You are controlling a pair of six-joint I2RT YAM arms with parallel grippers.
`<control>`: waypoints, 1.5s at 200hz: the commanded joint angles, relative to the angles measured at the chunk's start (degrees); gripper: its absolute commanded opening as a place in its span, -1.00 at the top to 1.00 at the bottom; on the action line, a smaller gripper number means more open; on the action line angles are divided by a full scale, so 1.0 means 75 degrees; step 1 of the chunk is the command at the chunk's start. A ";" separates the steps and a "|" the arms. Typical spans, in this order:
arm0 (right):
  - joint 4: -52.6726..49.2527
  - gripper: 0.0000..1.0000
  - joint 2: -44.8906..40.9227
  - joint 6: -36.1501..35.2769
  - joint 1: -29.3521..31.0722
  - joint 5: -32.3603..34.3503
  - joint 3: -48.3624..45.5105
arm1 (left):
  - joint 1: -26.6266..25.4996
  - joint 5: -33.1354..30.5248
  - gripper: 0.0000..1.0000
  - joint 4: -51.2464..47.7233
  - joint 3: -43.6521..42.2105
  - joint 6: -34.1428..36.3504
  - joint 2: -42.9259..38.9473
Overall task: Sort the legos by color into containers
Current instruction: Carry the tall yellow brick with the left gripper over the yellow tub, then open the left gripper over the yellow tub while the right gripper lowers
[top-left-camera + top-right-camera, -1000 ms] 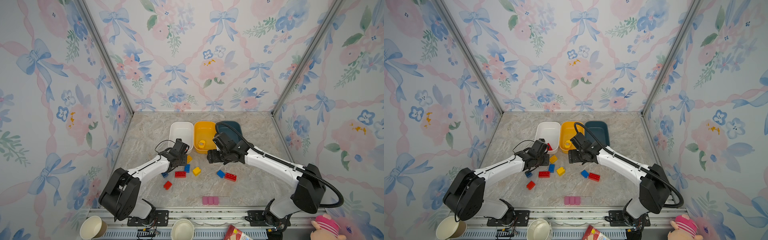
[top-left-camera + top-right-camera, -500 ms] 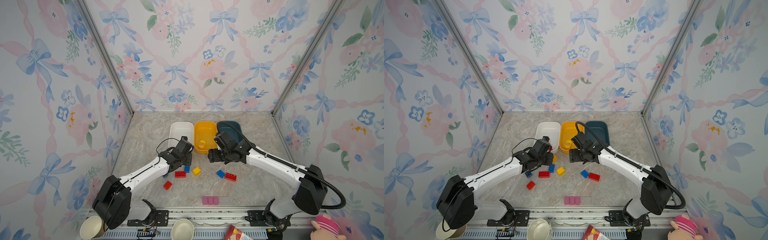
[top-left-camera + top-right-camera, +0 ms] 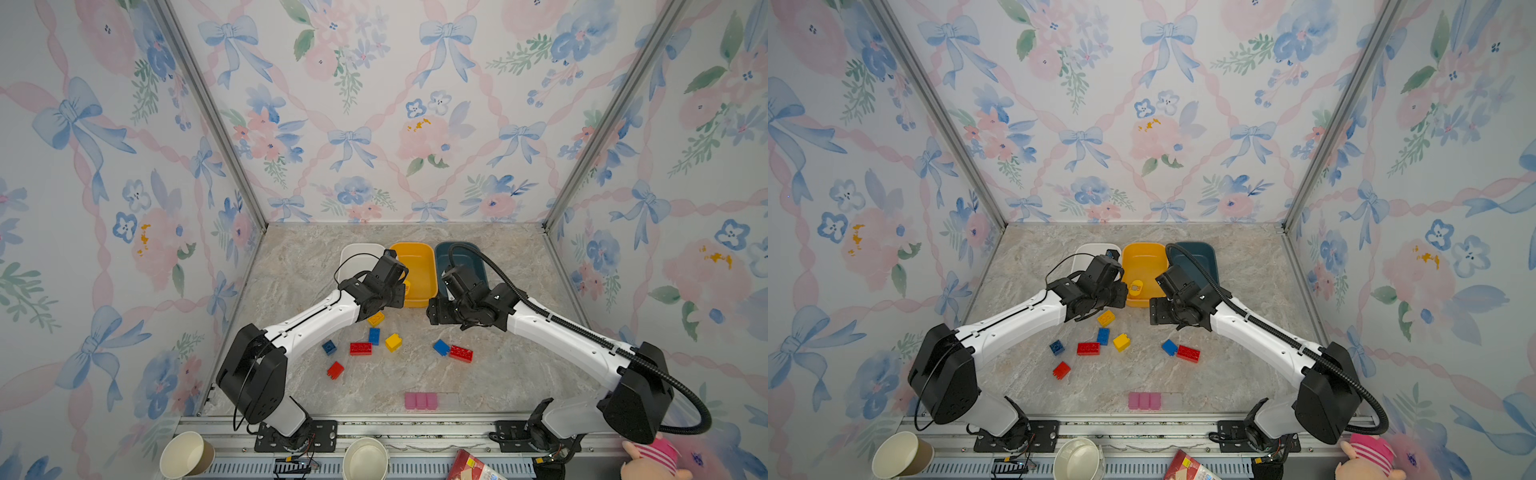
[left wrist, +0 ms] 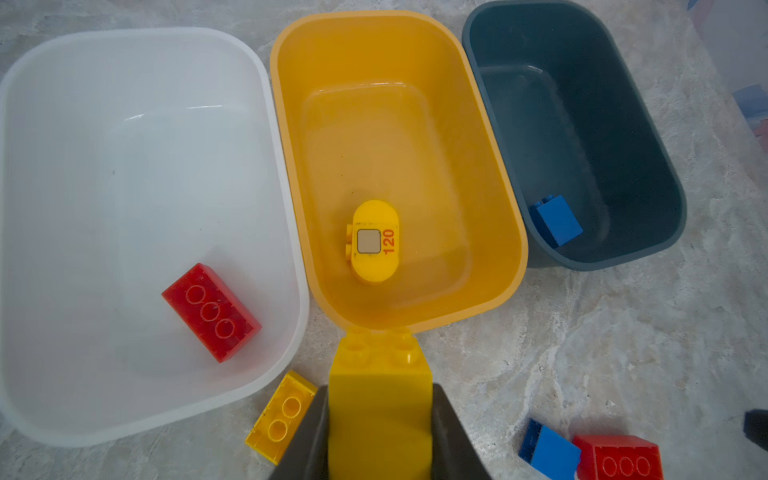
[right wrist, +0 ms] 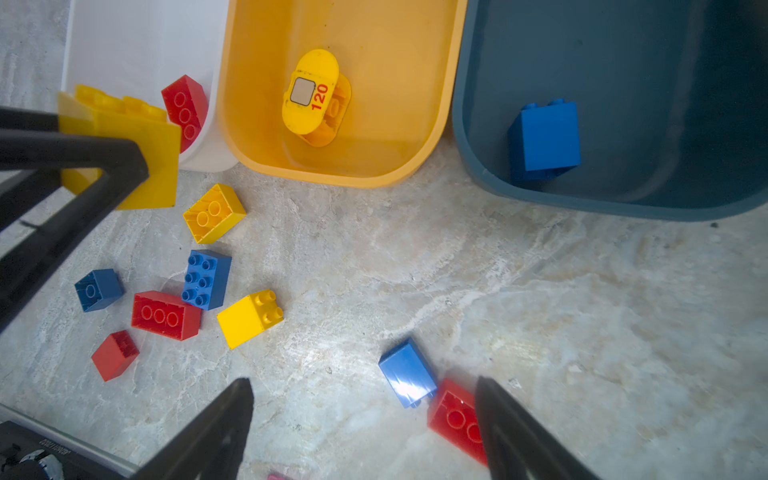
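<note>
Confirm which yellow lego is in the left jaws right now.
The tall yellow brick, clamped in the left jaws near the yellow tub. The rounded "120" piece lies inside that tub; two other yellow bricks lie loose on the table.

a beige marbled tabletop [image 3: 299, 266] lies under the left claw [image 3: 398, 291] and the right claw [image 3: 434, 312]. beyond both claws stands a back wall [image 3: 386, 124] papered with blue bows and pink flowers. matching side walls [image 3: 104, 208] flank them, joined at grey metal corner posts [image 3: 210, 112]. light falls evenly.
</note>
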 commanded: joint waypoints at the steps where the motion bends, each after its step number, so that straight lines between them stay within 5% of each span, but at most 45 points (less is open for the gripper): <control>1: -0.0184 -0.73 -0.0306 0.0099 -0.0166 0.0110 -0.0229 | -0.0046 0.0137 0.64 0.0213 0.0529 0.0175 0.0525; 137: -0.0304 -0.74 -0.0949 0.0146 -0.0591 0.0118 -0.0690 | -0.0396 0.0193 0.62 0.0645 0.2153 0.0231 0.3186; 197: -0.0313 -0.74 -0.0974 0.0146 -0.0635 0.0110 -0.0746 | -0.0412 0.0158 0.01 0.0656 0.2181 0.0164 0.3096; 300: -0.0455 -0.76 -0.1009 0.0473 -0.0596 0.0014 -0.0953 | -0.0441 0.0088 -0.16 0.0656 0.1734 0.0117 0.2284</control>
